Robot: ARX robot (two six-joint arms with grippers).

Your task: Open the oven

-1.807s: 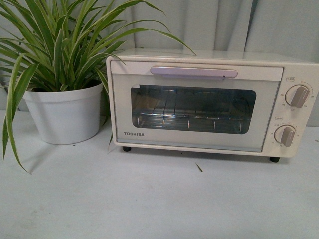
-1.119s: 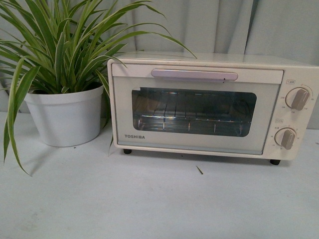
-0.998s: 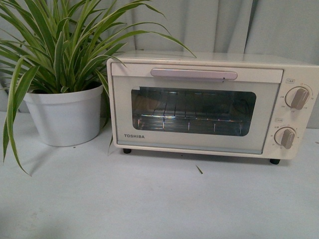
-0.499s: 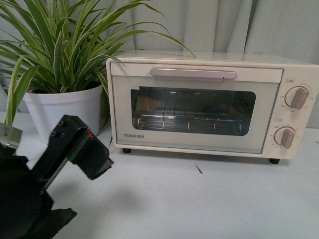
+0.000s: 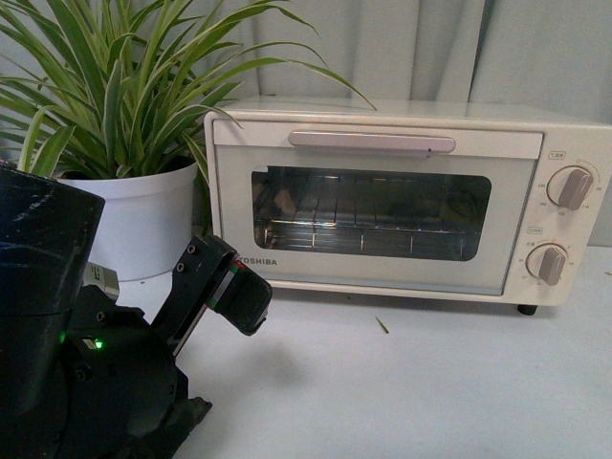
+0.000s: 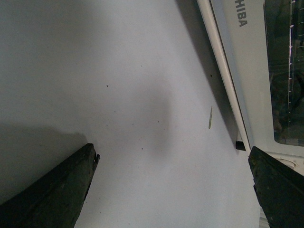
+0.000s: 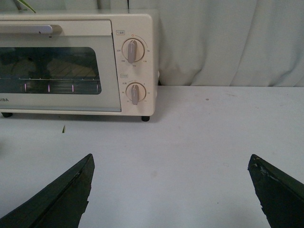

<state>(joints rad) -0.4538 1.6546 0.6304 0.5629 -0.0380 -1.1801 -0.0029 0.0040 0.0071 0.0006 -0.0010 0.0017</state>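
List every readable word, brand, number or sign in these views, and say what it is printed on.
"TOSHIBA": lower left of the oven door, front view.
"HIBA": the same brand, cut off, left wrist view.
Tags and dial marks around the upper knob and lower knob: too small to read.

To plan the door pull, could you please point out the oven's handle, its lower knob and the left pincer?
oven handle [image 5: 371,142], front view, middle of the bar.
lower knob [image 5: 551,263], front view, its centre grip.
left pincer [image 6: 173,153], left wrist view, midway between fingertips.
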